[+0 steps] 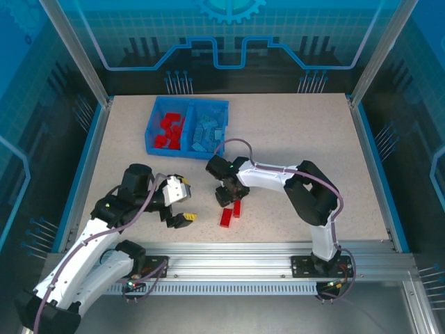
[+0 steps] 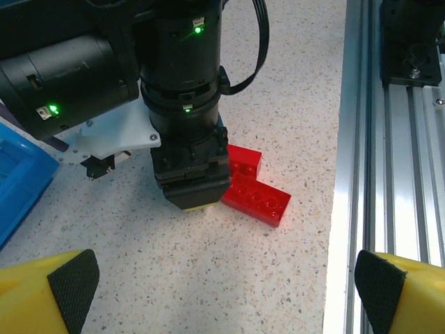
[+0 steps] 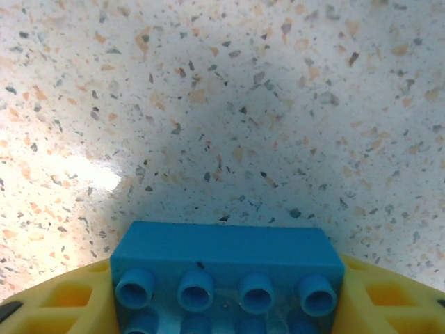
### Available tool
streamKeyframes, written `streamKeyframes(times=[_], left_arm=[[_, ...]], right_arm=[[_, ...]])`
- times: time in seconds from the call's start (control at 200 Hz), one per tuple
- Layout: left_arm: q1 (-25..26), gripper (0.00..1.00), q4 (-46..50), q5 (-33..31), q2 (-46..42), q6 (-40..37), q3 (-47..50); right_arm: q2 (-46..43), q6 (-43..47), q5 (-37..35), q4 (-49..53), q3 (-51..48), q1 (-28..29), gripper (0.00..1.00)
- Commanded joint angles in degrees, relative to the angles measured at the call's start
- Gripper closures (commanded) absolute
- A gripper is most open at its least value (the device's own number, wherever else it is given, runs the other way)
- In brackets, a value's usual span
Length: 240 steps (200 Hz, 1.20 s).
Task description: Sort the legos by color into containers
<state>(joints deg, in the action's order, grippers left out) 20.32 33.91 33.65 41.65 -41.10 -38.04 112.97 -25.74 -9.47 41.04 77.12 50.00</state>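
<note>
One light-blue lego (image 3: 224, 264) is pinched by the right gripper (image 1: 226, 197) in front of the tray (image 1: 149, 145), and should be lifted clear and released low over the tray's right compartment (image 1: 224, 125), while the left gripper (image 1: 182, 203) is spread empty.

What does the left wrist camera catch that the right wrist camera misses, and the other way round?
Left wrist view: two red bricks lying against each other on the table beside the right gripper, a corner of the blue tray, the metal rail, and the left gripper, open. Right wrist view: a light blue brick, close up, clamped between the right gripper's yellow fingers. Shared: the speckled tabletop and the right gripper.
</note>
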Motion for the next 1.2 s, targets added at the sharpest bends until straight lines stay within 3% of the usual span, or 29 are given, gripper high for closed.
streamKeyframes(times=[0.0,0.18,0.325,0.395,0.56,0.705,0.945,1.196], left_arm=[[0.38,0.01,-2.95,-0.90,-1.75,-1.76,1.27],[0.39,0.01,-6.77,-1.61,-5.08,-1.48,3.46],[0.37,0.01,-11.21,-2.76,-6.77,1.27,5.29],[0.34,0.01,-13.55,-6.08,-6.97,4.94,5.52],[0.34,0.01,-17.66,-20.44,-6.78,15.34,4.09],[0.17,0.01,-18.20,-29.07,-7.41,19.10,3.54],[0.07,0.01,-19.19,-31.06,-9.84,17.99,5.25],[0.05,0.01,-19.58,-31.01,-9.20,17.42,5.61]], right_arm=[[-4.86,-0.27,-1.05,0.20,1.85,0.83,0.51],[-12.00,1.16,-3.27,-1.49,7.78,0.58,0.51],[-11.70,5.10,-6.95,-5.85,14.49,-1.20,0.51],[-8.74,8.75,-8.42,-7.57,19.27,-2.76,0.50],[4.68,15.88,-11.26,-4.18,36.81,-6.19,0.49],[18.12,19.78,-11.56,0.81,53.88,-8.16,0.49],[34.49,25.63,-10.72,6.09,74.09,-8.92,0.45],[33.34,25.91,-8.51,6.46,76.86,-8.96,0.25]])
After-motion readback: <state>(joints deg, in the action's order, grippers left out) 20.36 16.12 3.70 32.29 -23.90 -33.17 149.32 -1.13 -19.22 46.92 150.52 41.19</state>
